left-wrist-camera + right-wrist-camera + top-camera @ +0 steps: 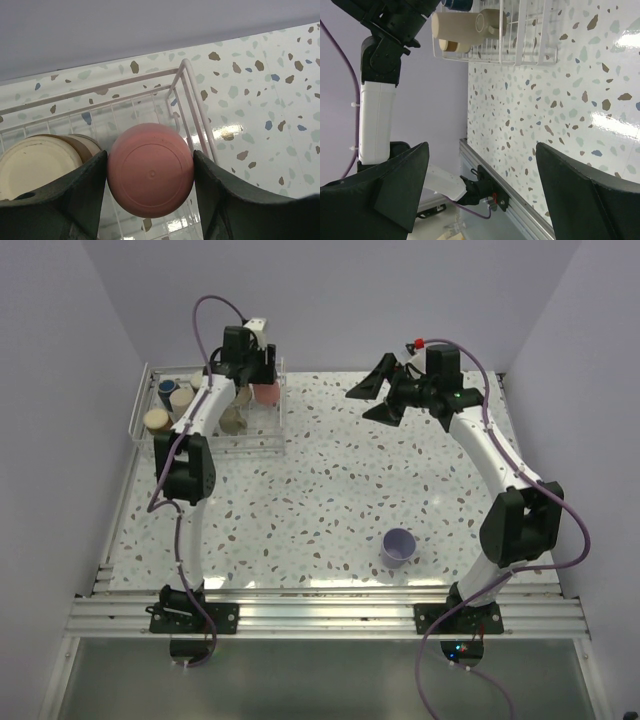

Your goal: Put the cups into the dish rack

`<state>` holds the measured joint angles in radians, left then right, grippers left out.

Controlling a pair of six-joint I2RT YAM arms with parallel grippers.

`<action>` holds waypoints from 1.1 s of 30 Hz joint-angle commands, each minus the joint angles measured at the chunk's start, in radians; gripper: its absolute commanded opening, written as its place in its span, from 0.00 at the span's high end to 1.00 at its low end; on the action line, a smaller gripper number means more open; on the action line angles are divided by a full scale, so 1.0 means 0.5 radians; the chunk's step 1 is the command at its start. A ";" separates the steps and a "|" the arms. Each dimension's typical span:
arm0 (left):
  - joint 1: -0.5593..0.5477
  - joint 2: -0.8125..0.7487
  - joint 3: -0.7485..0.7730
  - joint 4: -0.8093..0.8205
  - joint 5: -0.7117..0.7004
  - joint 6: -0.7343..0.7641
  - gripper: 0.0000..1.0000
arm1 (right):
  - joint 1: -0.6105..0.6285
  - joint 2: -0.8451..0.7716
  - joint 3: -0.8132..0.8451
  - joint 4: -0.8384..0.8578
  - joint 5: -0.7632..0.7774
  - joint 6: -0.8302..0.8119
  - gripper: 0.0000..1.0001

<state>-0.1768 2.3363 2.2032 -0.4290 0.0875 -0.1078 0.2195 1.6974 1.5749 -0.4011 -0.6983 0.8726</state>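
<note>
My left gripper (262, 390) is shut on a red cup (150, 169), held upside down over the right end of the white wire dish rack (275, 445); the cup also shows in the top view (265, 394). Several cups stand in the rack, among them beige ones (157, 421) and a cream one (37, 165) left of the red cup. A lavender cup (398, 545) stands alone on the table at the front right. My right gripper (383, 390) is open and empty, raised at the back right, well away from the lavender cup.
The speckled table (330, 490) has a metal rail along its front edge (330, 615). Grey walls close in the back and sides. The left arm (377, 120) and the rack (520, 40) show in the right wrist view.
</note>
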 commanded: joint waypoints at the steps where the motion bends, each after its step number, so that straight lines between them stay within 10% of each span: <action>1: -0.008 0.018 0.097 0.125 -0.083 0.044 0.94 | -0.013 0.008 0.081 0.008 -0.009 -0.030 0.10; 15: -0.014 -0.009 0.107 0.152 -0.092 -0.024 0.15 | -0.007 -0.008 0.176 -0.298 0.138 -0.318 0.10; 24: -0.024 -0.211 0.082 0.128 -0.144 -0.054 0.00 | 0.165 -0.118 0.341 -0.918 0.696 -0.904 0.09; 33: -0.070 -0.913 -0.671 0.318 -0.108 -0.373 0.01 | 0.687 -0.250 0.060 -1.419 1.372 -1.141 0.12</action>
<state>-0.1883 2.0407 1.9671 -0.3660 0.0261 -0.2100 0.5232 1.6417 1.6684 -0.9752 -0.1715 0.3637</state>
